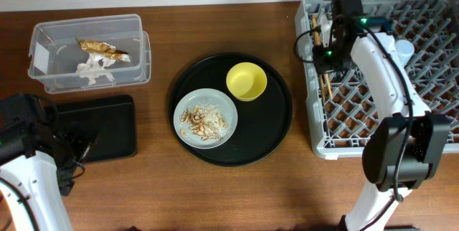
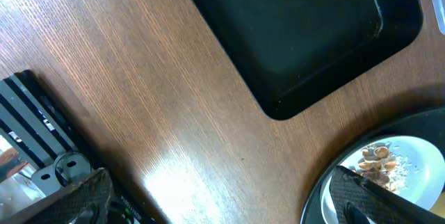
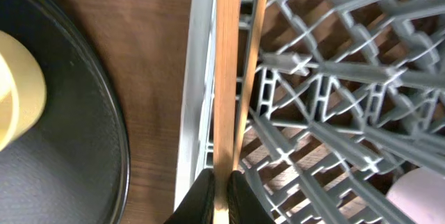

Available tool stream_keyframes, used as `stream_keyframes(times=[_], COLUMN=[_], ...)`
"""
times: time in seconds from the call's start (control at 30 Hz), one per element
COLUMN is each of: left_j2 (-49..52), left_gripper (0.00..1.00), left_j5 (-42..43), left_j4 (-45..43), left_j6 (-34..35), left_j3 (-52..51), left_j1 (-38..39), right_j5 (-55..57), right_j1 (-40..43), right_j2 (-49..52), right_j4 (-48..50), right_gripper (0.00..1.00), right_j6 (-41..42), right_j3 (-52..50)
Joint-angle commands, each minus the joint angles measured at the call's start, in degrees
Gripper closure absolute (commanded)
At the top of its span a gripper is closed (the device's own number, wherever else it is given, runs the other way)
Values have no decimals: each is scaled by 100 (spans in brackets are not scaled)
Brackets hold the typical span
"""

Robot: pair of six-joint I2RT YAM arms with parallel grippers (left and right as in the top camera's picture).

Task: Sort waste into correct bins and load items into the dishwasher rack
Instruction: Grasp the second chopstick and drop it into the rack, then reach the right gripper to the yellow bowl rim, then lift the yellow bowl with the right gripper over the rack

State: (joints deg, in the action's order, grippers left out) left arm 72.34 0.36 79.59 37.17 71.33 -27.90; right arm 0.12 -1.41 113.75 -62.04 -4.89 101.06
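My right gripper (image 3: 221, 189) is shut on the wooden chopsticks (image 3: 226, 78), which lie along the left rim of the grey dishwasher rack (image 3: 198, 78). From overhead, that gripper (image 1: 326, 66) hangs over the rack's (image 1: 430, 16) left side, chopsticks (image 1: 327, 86) below it. The pale grey plate (image 1: 222, 105) carries beige food scraps (image 1: 204, 118) next to the yellow bowl (image 1: 247, 81). A gold wrapper (image 1: 104, 49) and white tissue (image 1: 95, 72) lie in the clear tub (image 1: 90, 24). My left gripper (image 2: 229, 196) is open over bare table, by the front edge of the shallow black tray (image 2: 306, 36).
Plate and bowl sit on a large round black tray (image 1: 276, 127) at mid-table. The shallow black tray (image 1: 100, 127) lies below the tub, beside my left arm. A light-blue cup (image 1: 405, 49) stands in the rack, and a pale pink cup edge (image 3: 421, 196) shows there too.
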Motion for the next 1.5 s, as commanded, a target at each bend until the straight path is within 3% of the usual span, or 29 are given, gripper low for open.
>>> stream_keyframes(times=[0.0,0.03,0.13,0.23,0.43,0.57,0.7,0.9,1.1,1.27,1.33,1.47], left_j2=[9,9,9,9,9,9,9,9,9,9,9,9], left_gripper=[1,1,1,1,1,1,1,1,1,1,1,1], left_j5=[-61,-61,-61,-63,-61,-61,-61,-63,-61,-63,-63,-61], left_j4=[-7,-7,-7,-7,-7,-7,-7,-7,-7,-7,-7,-7], left_j6=[57,57,57,57,57,57,57,57,57,57,57,57], left_j3=[-7,-7,-7,-7,-7,-7,-7,-7,-7,-7,-7,-7], left_j1=[-28,-28,-28,-28,-28,-28,-28,-28,-31,-28,-28,-28], right_j5=[118,118,138,201,-63,-1423,-1851,-306,328,393,542,551], right_j1=[42,42,42,42,-9,-337,-1036,-2378,-3016,-3217,-3274,-3309], right_j2=[24,24,24,17,-31,-247,-304,166,1410,1923,1937,1921], right_j4=[33,17,-52,-125,-885,-1285,-879,507,1349,1434,1429,1235], right_gripper=[91,90,70,57,54,52,39,18,22,47,63,81], right_j6=[111,111,243,553,710,706,876,2367,3318,3565,3563,3563], right_j3=[-83,-83,-81,-52,544,1038,1058,990,984,984,986,1117])
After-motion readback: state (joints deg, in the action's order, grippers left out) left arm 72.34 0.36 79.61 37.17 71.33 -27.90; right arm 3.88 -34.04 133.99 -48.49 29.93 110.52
